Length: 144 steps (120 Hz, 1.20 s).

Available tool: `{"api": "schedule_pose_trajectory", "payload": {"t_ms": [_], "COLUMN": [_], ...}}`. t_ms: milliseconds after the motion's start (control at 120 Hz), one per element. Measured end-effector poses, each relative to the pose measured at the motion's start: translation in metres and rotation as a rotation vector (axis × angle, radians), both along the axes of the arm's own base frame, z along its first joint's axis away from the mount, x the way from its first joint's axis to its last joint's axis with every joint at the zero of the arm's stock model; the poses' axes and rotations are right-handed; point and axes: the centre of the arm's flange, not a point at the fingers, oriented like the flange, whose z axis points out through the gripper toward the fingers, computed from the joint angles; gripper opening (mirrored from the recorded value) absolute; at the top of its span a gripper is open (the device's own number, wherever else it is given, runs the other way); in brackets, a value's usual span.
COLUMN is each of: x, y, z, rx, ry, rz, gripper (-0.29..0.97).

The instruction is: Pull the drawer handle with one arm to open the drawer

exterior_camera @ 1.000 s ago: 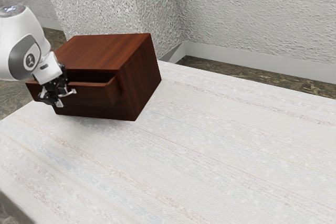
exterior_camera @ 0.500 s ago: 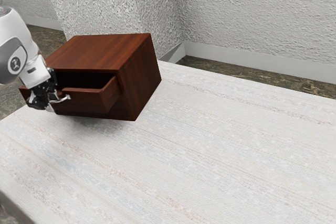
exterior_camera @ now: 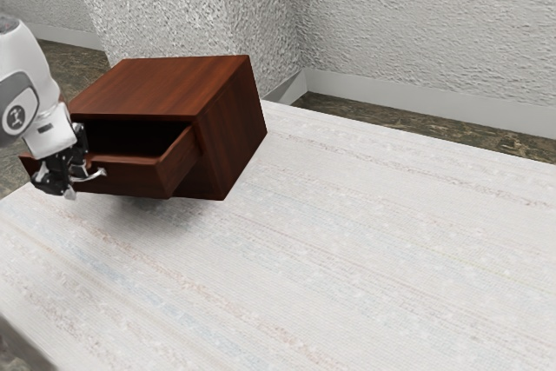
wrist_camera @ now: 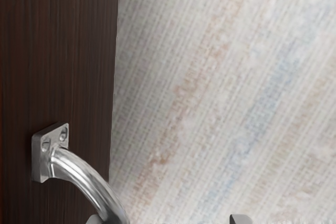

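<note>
A white robot arm [exterior_camera: 22, 84] reaches in from the exterior view's left to a dark red-brown wooden cabinet [exterior_camera: 174, 84] that stands at the far left corner of a pale, streaked wooden table [exterior_camera: 347, 241]. The cabinet's single drawer [exterior_camera: 139, 167] stands partly out of its body, slid toward the exterior view's left. A dark gap shows above the drawer's side wall, under the cabinet top. The black gripper [exterior_camera: 62, 182] sits at the drawer's front, right at the silver handle [exterior_camera: 90, 172], whose bright end pokes out just beside it toward the exterior view's right. Whether the jaws pinch the handle or merely stand around it cannot be told.

From the camera on the hand, the drawer's front [wrist_camera: 58, 51] appears as a dark, finely grained wooden panel with a straight edge against the table top [wrist_camera: 220, 77]. The handle [wrist_camera: 84, 177] is a curved, polished metal bar. It rises from a small square plate [wrist_camera: 50, 148] fixed to the wood with two screws and bends away toward the gripper.

Behind the table, a rough, light grey plastered wall [exterior_camera: 417, 15] turns a corner just beyond the cabinet. A strip of brownish floor [exterior_camera: 417, 119] runs along its pale baseboard on the far side.
</note>
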Motion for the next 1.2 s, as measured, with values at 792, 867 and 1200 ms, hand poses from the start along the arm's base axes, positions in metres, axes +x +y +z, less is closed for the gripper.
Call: {"api": "schedule_pose_trajectory", "payload": {"t_ms": [792,867,1200], "x": [-0.036,-0.041,-0.067], "y": [-0.012,-0.01,-0.007], "z": [0.003,0.01,0.106], "rx": [0.011,0.015,0.035], "ry": [0.008,-0.002,-0.104], "rz": [-0.008,-0.002,0.043], "gripper": [0.41,0.44,0.6]}}
